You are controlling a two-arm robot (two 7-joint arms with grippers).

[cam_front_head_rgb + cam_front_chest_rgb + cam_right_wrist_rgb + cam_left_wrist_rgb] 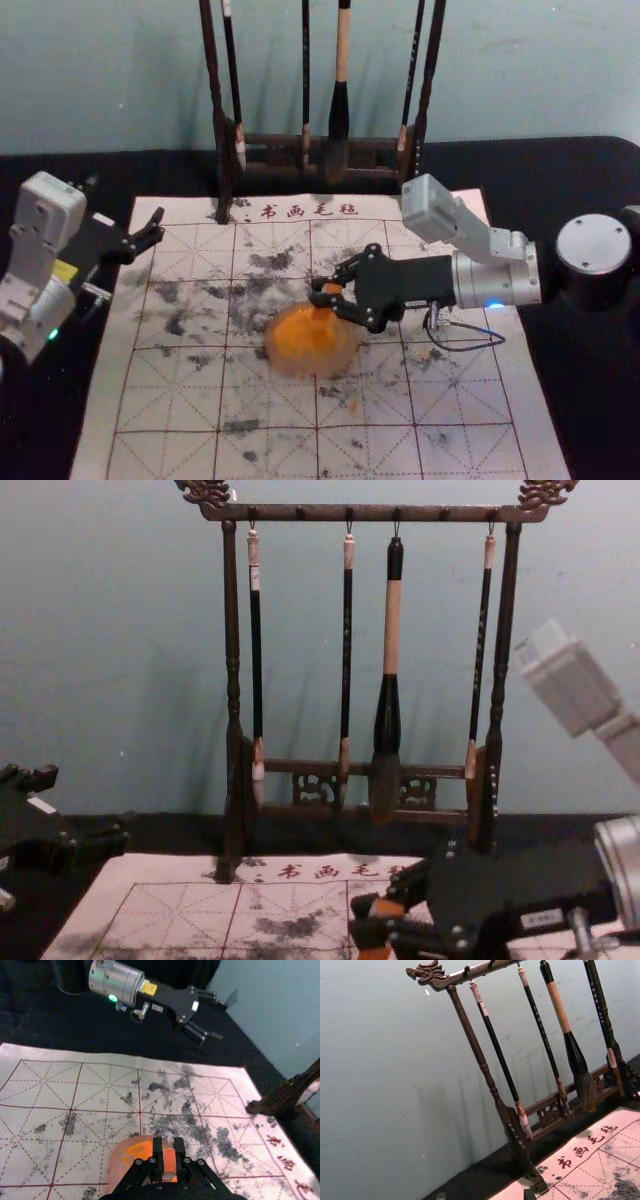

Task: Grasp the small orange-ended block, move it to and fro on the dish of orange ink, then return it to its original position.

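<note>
Black fingers of my right tool [325, 292] hid the middle of the orange-ended block [169, 1160], which I held clenched over the far part of the rounded, translucent dish [300, 362] of orange ink. Whether block and ink touched, I could not tell; the chest view's bottom edge cropped the block's lower end. Its long axis ran near upright, slightly tilted, one squared orange face exposed. Dark blotches marked the red-gridded mat [460, 400] beneath. My left tool [128, 258], fingers parted, was parked at the mat's left.
</note>
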